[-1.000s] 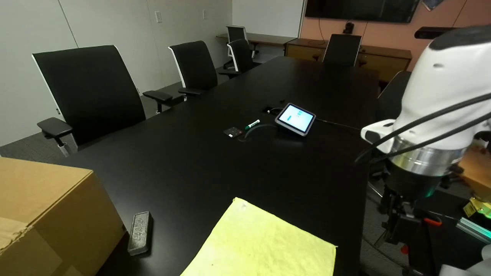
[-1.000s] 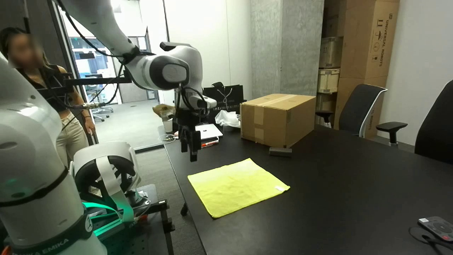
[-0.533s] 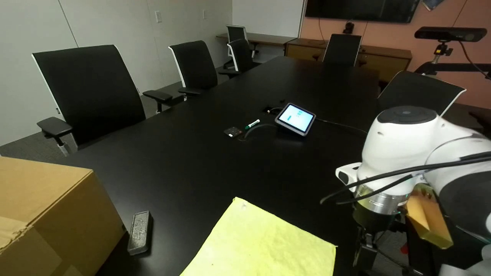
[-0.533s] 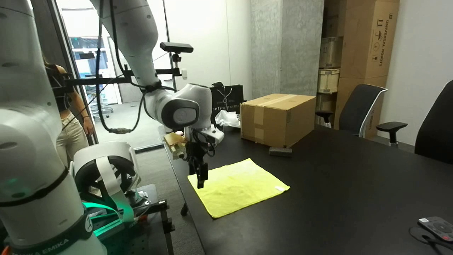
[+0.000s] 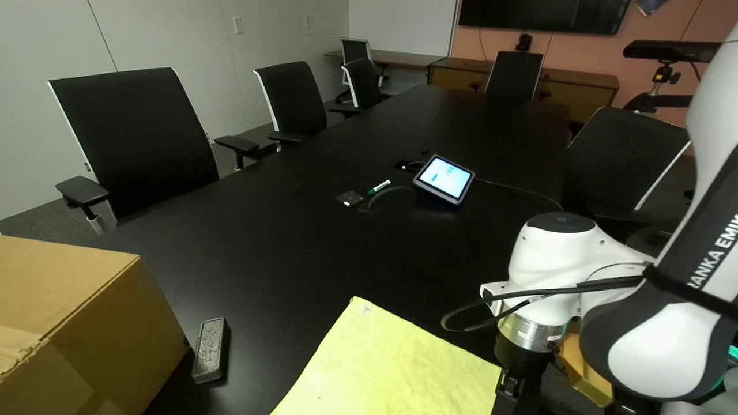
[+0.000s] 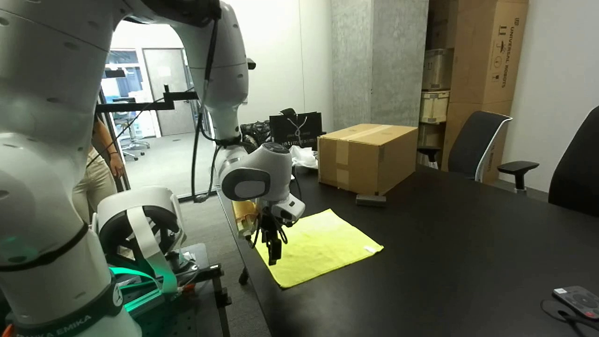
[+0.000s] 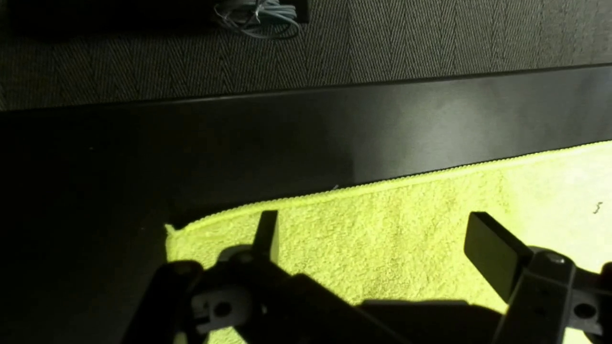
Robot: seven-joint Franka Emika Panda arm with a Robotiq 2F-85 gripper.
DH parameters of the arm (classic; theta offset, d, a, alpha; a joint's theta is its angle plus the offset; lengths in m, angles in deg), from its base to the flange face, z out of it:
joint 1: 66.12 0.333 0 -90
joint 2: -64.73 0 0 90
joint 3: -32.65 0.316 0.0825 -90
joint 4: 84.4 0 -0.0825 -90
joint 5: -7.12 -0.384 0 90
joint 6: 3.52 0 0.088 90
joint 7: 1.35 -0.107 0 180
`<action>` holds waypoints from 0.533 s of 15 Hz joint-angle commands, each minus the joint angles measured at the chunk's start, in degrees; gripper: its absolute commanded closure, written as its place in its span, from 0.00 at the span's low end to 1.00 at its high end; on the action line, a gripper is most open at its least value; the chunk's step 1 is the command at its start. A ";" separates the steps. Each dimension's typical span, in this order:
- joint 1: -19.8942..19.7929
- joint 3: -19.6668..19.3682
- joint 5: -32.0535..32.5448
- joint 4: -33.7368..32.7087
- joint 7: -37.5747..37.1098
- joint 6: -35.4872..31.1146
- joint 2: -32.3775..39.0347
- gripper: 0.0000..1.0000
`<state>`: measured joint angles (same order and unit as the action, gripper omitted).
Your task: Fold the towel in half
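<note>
Just beyond the jaws the towel (image 7: pixel 344 239) ends, and a strip of table (image 7: pixel 287 143) runs on to its edge. The gripper (image 7: pixel 373 229) has its jaws wide apart over the towel; contact is unclear.

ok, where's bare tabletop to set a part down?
Bare: the black table between the yellow rectangular cloth towel and the grey-framed tablet; a smaller patch between towel and dark oblong block. Crowded: the towel's edge at the open black gripper; around the tablet and green-and-white marker; the block beside the tan cardboard box.
</note>
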<state>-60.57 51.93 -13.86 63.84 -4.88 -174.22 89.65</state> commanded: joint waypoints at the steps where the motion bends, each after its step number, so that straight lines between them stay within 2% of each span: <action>1: -1.77 0.29 1.54 -2.75 -0.22 -5.18 6.51 0.00; 4: -0.25 -2.62 3.89 -2.56 -1.71 -5.52 7.88 0.00; 8: 3.45 -9.05 7.57 -0.22 -3.65 -3.96 4.57 0.00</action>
<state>-60.53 47.32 -9.12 62.13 -5.75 -178.27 96.81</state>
